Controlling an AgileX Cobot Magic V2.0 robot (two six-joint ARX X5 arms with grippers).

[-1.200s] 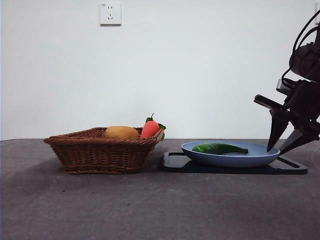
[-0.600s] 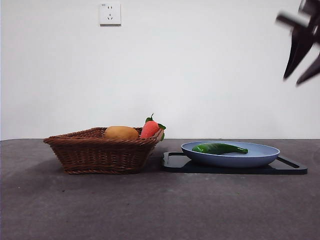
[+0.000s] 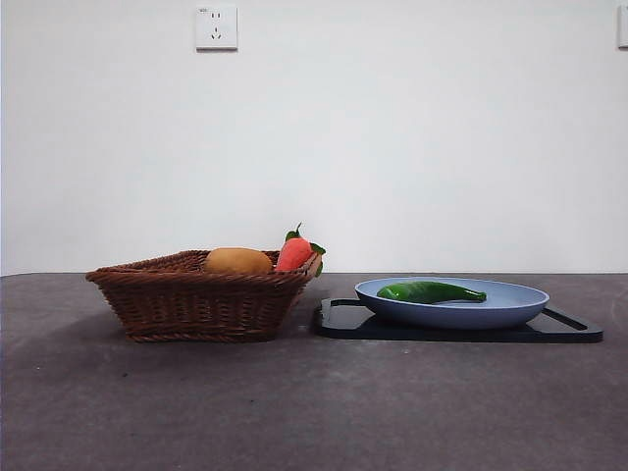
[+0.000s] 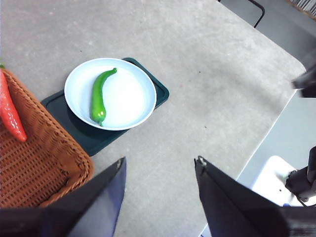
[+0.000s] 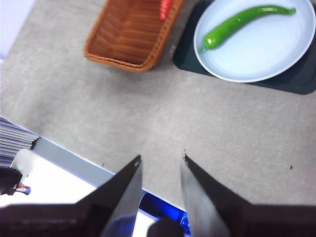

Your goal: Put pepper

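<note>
The long dark green pepper (image 3: 430, 291) lies in the blue plate (image 3: 510, 306) on the black tray (image 3: 339, 319), right of the basket. It also shows in the left wrist view (image 4: 98, 97) and in the right wrist view (image 5: 242, 23). My left gripper (image 4: 159, 165) is open and empty, high above the table beside the plate (image 4: 133, 94). My right gripper (image 5: 161, 159) is open and empty, high above the table's front edge, well away from the plate (image 5: 266, 54). Neither gripper shows in the front view.
A brown wicker basket (image 3: 196, 299) stands left of the tray, holding a tan-orange lump (image 3: 238, 261) and a red-orange item with green leaves (image 3: 294, 252). The basket also shows in both wrist views (image 4: 34, 163) (image 5: 131, 34). A wall socket (image 3: 216, 26) is behind.
A gripper that hung open by the plate's right rim rose to the top right corner and has now left the front view. The pepper and plate have not moved.
</note>
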